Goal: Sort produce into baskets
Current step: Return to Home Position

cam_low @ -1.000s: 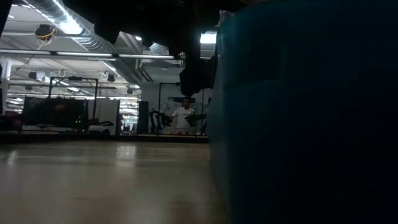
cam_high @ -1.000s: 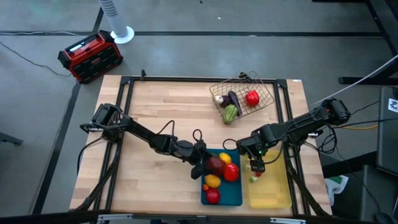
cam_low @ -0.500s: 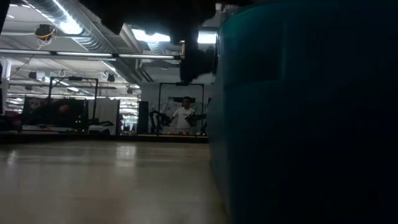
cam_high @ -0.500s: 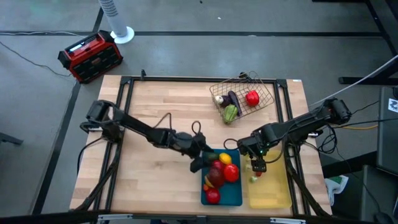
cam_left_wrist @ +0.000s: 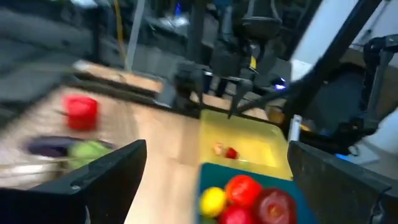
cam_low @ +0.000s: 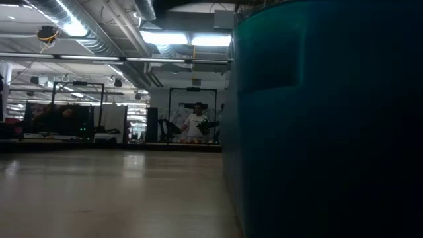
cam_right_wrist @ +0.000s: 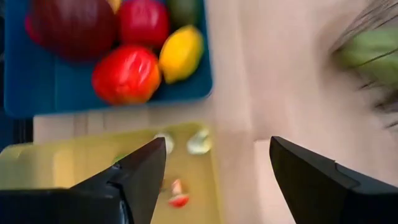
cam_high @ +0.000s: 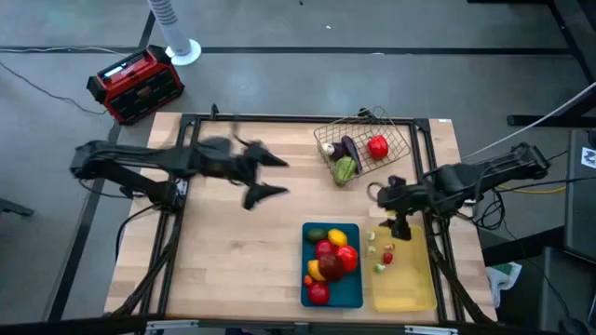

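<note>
My left gripper (cam_high: 277, 177) hangs open over the bare table, left of the wire-mesh basket (cam_high: 365, 147), with nothing between its fingers (cam_left_wrist: 112, 177). My right gripper (cam_high: 399, 209) is open above the far end of the pale yellow tray (cam_high: 402, 274), holding nothing. The blue tray (cam_high: 331, 279) holds red, yellow, green, orange and dark red produce (cam_high: 328, 263). Small pieces (cam_high: 386, 253) lie in the yellow tray. In the basket sit a red bell pepper (cam_high: 377, 146), a green vegetable (cam_high: 345, 169) and a dark purple eggplant (cam_high: 349, 149).
A red-and-black box (cam_high: 135, 84) and a white fan base (cam_high: 182, 51) stand on the floor beyond the table's far left corner. In the low view the blue tray's wall (cam_low: 317, 132) fills the right side. Bare wood (cam_high: 233, 251) lies left of the trays.
My left gripper has drawn away from the blue tray, rising and swinging toward the table's far left, still open; the dark red fruit stays in the tray. My right gripper has risen from the yellow tray and shifted toward the far edge, still open.
</note>
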You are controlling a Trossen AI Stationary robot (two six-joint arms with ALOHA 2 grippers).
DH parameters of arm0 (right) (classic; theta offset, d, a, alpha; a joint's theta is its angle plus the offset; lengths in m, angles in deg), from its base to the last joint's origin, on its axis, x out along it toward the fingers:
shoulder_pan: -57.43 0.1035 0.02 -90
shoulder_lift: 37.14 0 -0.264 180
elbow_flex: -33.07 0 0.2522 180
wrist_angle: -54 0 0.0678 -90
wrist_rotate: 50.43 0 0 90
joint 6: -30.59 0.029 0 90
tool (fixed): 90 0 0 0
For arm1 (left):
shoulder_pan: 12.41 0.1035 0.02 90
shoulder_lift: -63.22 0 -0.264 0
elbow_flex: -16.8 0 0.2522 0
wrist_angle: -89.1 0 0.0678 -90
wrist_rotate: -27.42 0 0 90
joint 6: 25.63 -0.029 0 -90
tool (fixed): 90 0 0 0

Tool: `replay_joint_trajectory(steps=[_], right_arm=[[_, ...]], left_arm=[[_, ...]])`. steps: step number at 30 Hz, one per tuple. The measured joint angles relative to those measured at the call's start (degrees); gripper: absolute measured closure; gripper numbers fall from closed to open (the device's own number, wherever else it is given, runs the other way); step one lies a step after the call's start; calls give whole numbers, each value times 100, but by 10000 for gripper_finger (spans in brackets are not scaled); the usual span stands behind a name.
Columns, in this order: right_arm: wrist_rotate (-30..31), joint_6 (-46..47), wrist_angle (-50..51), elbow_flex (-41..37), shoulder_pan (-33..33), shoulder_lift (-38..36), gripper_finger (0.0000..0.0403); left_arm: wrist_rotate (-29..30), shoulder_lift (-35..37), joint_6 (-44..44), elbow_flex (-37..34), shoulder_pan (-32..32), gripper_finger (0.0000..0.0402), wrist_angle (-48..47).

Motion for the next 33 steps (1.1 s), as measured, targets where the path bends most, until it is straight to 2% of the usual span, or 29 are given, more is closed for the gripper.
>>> replay_joint_trajectory(steps=[7,10,14,17,21,26,33], right_arm=[[842,1,-72,0,0,-975,118],[1336,-51,-139,0,0,-1167,118],[2128,-435,-136,0,-2,-1342,121],[2461,-500,-136,0,0,-1395,137],[2481,-503,-171,0,-2,-1421,179],[2496,-507,-273,-49,0,-1424,252],[2467,-778,-1710,-1087,0,-1717,366]], left_arm=[[806,1833,-825,1,277,15,-1564],[902,2456,-986,-66,284,15,-2197],[907,3245,-965,-665,280,15,-2232],[928,3831,-845,-1339,280,15,-2136],[935,4658,-522,-2398,280,15,-1566],[938,5596,-330,-3503,280,15,-1139],[925,6561,-403,-4522,280,15,-567]])
